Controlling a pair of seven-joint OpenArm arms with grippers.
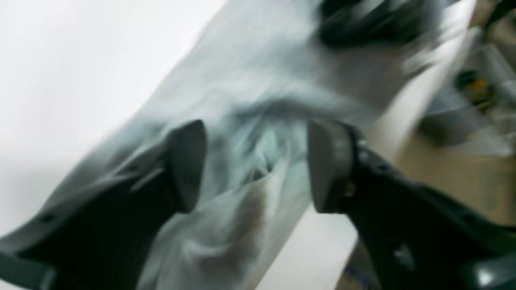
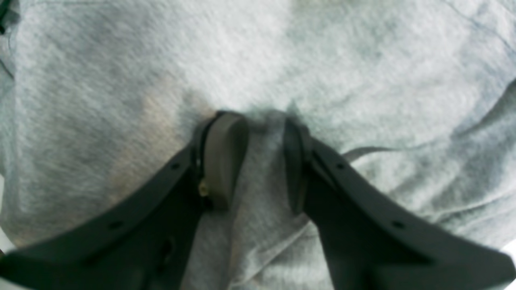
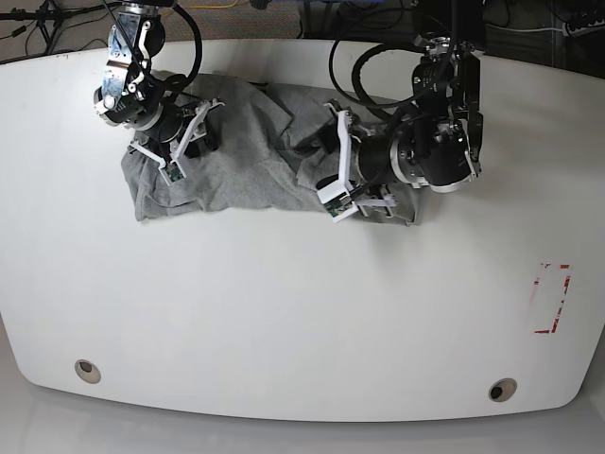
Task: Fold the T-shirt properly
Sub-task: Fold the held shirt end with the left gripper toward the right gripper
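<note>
- The T-shirt (image 3: 236,161) lies crumpled on the white surface (image 3: 284,312), in the upper middle of the base view, stretched from left to right between the two arms.
- The right gripper (image 2: 264,161) is at the left end of the shirt in the base view. In the right wrist view its jaws stand narrow, and a raised fold of grey cloth sits between them. The cloth fills the gap and the pads seem to press it from both sides.
- The left gripper (image 1: 256,165) is at the right part of the shirt in the base view, near the lower edge of the cloth. The left wrist view is strongly blurred. Its jaws stand rather wide apart there, with bunched cloth seen in the gap. I cannot tell if the pads touch the cloth.
- A dark patch (image 1: 363,24) is on the shirt at the upper right of the left wrist view; it is too blurred to read.
- A red mark (image 3: 553,298) is on the surface at the right of the base view, well apart from the shirt.
- Two round holes (image 3: 87,370) are near the lower edge of the surface, one at each side.
</note>
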